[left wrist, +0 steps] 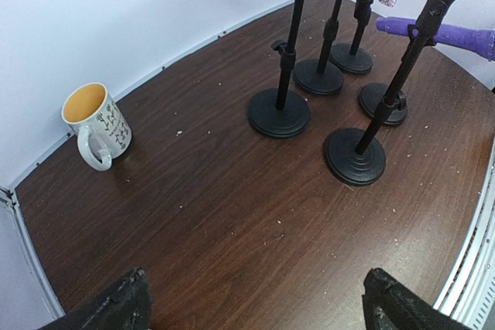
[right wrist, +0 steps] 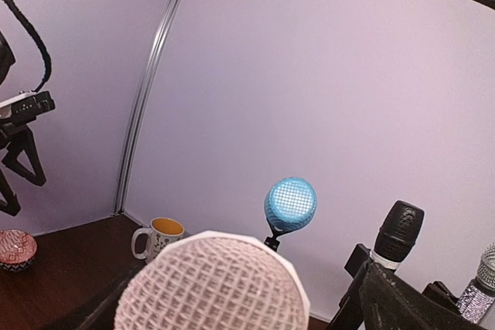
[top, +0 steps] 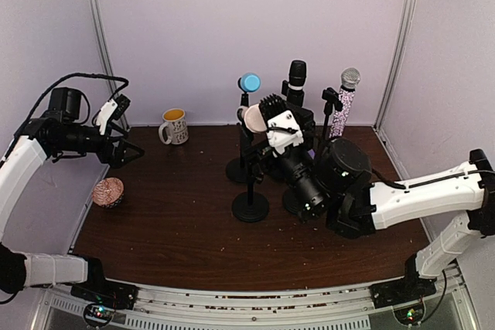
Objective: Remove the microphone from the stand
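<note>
The right gripper (top: 271, 117) is standing spread, flanking the head of the pink microphone (top: 250, 117), which is lying at its nine o'clock, long axis nearly level in the stand (top: 250, 205). Farther toward nine o'clock, the left gripper (left wrist: 259, 311) is hovering spread, well apart.

Dark wood-grain worktop (top: 178, 214), pale specks scattered over it. Plain lilac-white back wall (top: 247, 28) at far edge; side walls L & R same colour. Silver metal uprights (top: 95, 28) in both far corners. Perforated metal rail (top: 255, 311) along near edge. Soft, even light.
</note>
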`<action>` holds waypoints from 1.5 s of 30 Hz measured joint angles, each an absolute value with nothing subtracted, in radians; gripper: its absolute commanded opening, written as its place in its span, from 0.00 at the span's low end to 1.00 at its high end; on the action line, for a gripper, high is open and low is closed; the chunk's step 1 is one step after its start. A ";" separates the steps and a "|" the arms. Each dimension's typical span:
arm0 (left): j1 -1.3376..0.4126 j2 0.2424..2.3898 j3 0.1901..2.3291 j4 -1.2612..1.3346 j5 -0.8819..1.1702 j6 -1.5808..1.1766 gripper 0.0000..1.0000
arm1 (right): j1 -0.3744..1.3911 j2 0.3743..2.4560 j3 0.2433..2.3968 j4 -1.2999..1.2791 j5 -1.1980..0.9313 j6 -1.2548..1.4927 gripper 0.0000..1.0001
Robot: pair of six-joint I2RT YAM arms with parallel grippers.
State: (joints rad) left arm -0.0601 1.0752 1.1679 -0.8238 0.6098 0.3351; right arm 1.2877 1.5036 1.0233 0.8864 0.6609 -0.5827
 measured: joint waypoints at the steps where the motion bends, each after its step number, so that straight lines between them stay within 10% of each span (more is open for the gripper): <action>1: -0.060 1.072 1.169 -0.827 0.611 0.335 0.98 | 1.291 1.524 1.036 0.920 0.664 -0.600 0.91; 19: -0.073 1.026 1.185 -0.878 0.619 0.342 0.98 | 1.308 1.657 1.118 1.115 0.707 -0.752 0.12; 45: -0.253 0.938 1.068 -0.662 0.678 -0.034 0.84 | 1.405 1.911 1.555 0.976 0.584 -0.722 0.00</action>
State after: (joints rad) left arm -0.2527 0.9379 1.0676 -0.6624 0.6781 -0.0341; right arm 1.4048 1.9114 1.5551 0.9760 0.5838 -0.7223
